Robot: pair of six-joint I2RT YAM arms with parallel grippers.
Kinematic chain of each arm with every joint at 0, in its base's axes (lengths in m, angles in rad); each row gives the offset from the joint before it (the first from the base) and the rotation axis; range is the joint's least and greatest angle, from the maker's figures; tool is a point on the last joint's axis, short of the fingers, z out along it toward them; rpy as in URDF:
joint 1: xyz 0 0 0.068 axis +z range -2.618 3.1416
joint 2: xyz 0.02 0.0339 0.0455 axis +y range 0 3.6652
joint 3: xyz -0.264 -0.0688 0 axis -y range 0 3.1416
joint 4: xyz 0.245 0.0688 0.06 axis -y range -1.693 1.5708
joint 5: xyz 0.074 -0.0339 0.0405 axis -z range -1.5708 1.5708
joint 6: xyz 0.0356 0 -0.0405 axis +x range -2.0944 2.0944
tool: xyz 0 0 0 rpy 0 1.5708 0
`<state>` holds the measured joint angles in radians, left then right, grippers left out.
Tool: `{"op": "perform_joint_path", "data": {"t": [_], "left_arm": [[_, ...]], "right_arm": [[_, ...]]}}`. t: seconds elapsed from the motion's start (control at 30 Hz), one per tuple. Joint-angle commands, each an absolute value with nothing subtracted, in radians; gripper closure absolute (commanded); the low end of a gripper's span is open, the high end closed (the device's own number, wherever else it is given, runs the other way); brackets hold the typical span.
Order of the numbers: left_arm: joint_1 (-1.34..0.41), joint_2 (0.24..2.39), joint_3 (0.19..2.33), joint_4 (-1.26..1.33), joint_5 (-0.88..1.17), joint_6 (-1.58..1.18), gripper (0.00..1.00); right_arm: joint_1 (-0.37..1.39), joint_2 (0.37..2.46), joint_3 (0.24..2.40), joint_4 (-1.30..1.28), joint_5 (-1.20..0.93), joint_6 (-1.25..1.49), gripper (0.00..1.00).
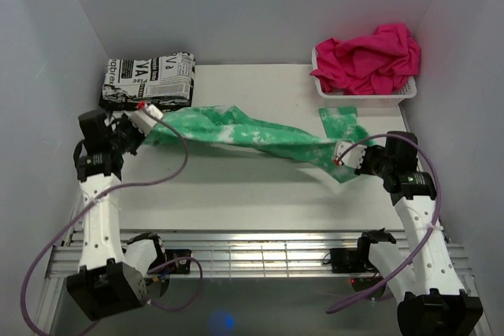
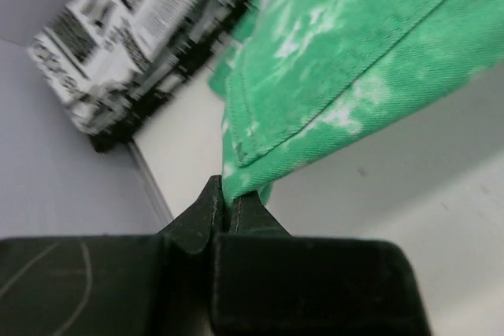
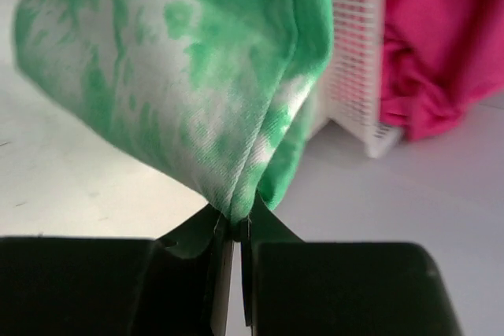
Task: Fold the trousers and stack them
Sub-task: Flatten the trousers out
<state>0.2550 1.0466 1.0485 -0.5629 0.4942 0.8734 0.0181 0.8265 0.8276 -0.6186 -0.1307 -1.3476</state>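
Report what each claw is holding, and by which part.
The left claw pinches a stitched edge at one end of the mint-green tie-dyed cloth trousers; the right claw pinches a bunched fold at the opposite end.

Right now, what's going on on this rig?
Both arms have the green tie-dye trousers stretched out between them over the table. The left end effector is shut on one end, near the folded newsprint-patterned cloth at the back left. The right end effector is shut on the other end, close to the white basket holding the pink cloth. The trousers are not yet folded or stacked.
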Motion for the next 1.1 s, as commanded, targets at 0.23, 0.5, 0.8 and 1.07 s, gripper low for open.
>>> {"op": "perform_joint_path", "data": {"t": [0.23,0.5,0.8,1.07], "left_arm": [[0.270,0.942,0.699,-1.024,0.502,1.161,0.55],[0.282,1.071,1.029,-1.308,0.710,1.187,0.21],[0.318,1.271,1.112,-1.030,0.745,0.792,0.17],[0.324,1.451,1.059,-0.828,0.586,0.638,0.17]], "right_arm": [[0.014,0.569,0.535,-0.887,-0.245,-1.568,0.12],[-0.047,0.909,1.002,-0.913,-0.379,-1.218,0.06],[-0.299,1.310,1.346,-1.089,-0.706,-0.982,0.12],[-0.360,1.379,1.326,-0.919,-0.624,-0.793,0.20]]}}
